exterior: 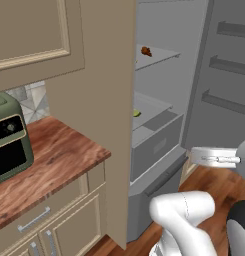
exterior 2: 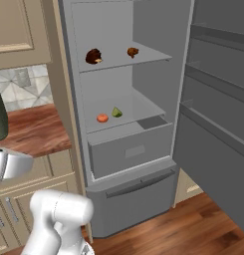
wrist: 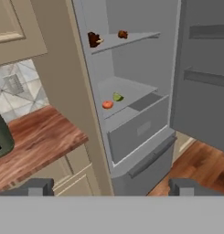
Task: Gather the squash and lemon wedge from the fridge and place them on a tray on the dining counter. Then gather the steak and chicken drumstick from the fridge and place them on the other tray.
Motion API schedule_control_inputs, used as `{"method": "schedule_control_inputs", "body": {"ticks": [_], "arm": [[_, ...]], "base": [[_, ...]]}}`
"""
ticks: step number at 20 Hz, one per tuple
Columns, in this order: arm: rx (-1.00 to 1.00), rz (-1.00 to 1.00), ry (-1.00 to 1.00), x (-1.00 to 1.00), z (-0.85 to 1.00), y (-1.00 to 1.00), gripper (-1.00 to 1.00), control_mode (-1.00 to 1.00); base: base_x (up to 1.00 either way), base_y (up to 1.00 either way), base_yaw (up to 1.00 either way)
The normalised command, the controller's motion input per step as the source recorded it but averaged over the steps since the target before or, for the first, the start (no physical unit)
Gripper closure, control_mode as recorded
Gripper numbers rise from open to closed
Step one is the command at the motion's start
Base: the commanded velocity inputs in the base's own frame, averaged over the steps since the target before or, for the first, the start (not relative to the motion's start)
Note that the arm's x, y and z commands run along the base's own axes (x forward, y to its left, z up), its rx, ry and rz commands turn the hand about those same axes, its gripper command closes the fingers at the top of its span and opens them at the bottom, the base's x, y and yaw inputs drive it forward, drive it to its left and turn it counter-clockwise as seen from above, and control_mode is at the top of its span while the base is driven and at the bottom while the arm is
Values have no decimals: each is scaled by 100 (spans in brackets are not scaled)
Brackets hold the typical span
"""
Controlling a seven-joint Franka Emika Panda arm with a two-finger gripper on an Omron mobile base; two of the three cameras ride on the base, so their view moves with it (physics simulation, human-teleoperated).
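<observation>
Beige cabinets and a wood-grain table (wrist: 40,137) flank the fridge (exterior 2: 143,89), whose door (exterior 2: 213,124) you see swung wide to the right in the right base view. On its upper shelf (exterior 2: 148,59) sit two dark brown pieces of meat, one (exterior 2: 93,56) at 9 o'clock of the other (exterior 2: 133,52), well apart. On the lower shelf (exterior 2: 138,112) the lemon wedge (exterior 2: 116,112) lies just beside a small orange-red squash (exterior 2: 102,118), the wedge at about 2 o'clock of it; whether they touch you cannot tell. Below that shelf sits a grey drawer (exterior 2: 131,152). In the hand view the same pair shows near the centre, the lemon wedge (wrist: 117,97) up and right of the squash (wrist: 107,104). Your tool (wrist: 112,186) has its two dark fingertips (wrist: 35,186) standing wide apart at the bottom of that view, holding nothing, well short of the fridge. A dark green appliance (exterior: 9,137) rests on the table at 9 o'clock in the left base view. Reddish wood floor (exterior 2: 193,229) runs under the door.
</observation>
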Motion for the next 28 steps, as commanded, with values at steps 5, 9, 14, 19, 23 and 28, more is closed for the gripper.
{"method": "schedule_control_inputs", "body": {"ticks": [5,9,14,19,23,28], "arm": [[0,2,1,20,0,1,-100,-100],[0,5,3,23,0,-9,-100,100],[0,0,0,0,0,0,-100,100],[0,0,0,0,0,0,-100,100],[0,0,0,0,0,0,-100,100],[0,0,0,0,0,0,-100,100]], "base": [[0,0,0],[19,-17,4],[23,-45,14],[8,-47,19],[2,-42,22],[18,-46,22]]}}
